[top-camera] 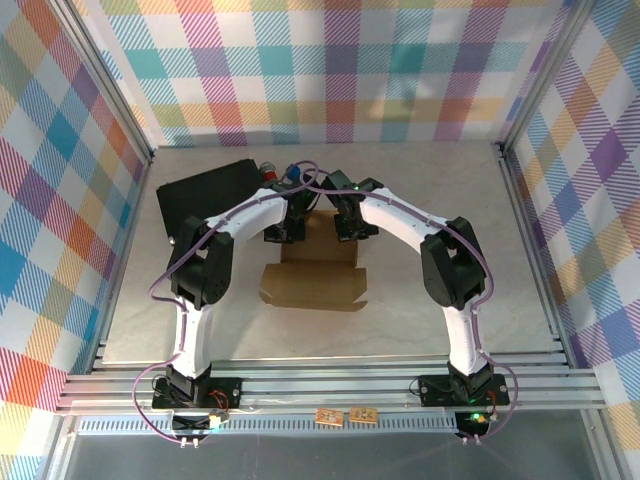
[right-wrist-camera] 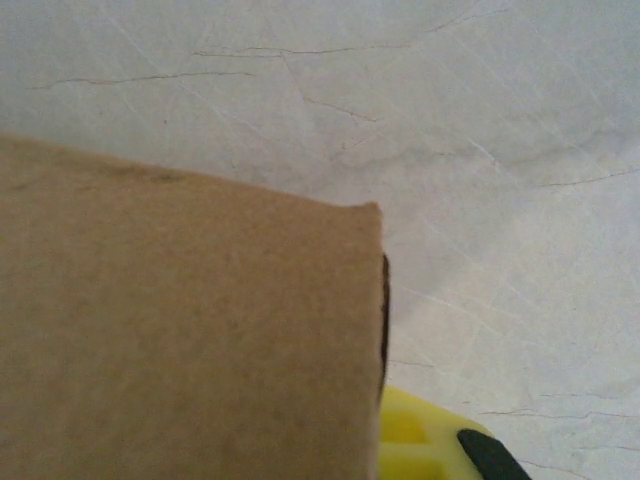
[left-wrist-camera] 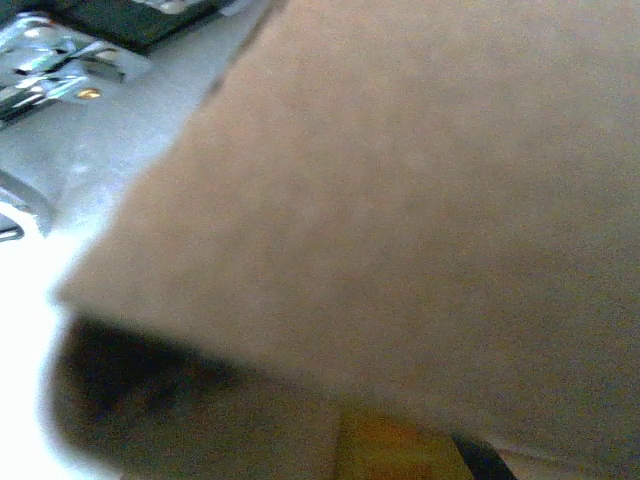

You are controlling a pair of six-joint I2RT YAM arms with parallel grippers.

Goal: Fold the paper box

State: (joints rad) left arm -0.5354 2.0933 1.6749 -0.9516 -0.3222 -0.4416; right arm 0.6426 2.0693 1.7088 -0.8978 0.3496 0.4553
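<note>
The paper box (top-camera: 313, 283) is a brown cardboard sheet lying at the table's middle, its far panel (top-camera: 318, 238) raised between my two grippers. My left gripper (top-camera: 283, 232) sits at that panel's left end, shut on the cardboard. Blurred brown cardboard (left-wrist-camera: 420, 200) covers most of the left wrist view, with one yellowish finger (left-wrist-camera: 395, 452) below it. My right gripper (top-camera: 350, 230) is at the panel's right end, also shut on the cardboard. In the right wrist view a cardboard flap (right-wrist-camera: 190, 340) hides most of the jaws, and one yellow finger (right-wrist-camera: 420, 445) shows beside its edge.
A black flat case (top-camera: 213, 190) lies at the back left of the table, also seen as the case (left-wrist-camera: 150, 15) in the left wrist view. Small red and blue objects (top-camera: 285, 175) sit behind the arms. Aluminium frame rails (top-camera: 320, 385) border the near edge.
</note>
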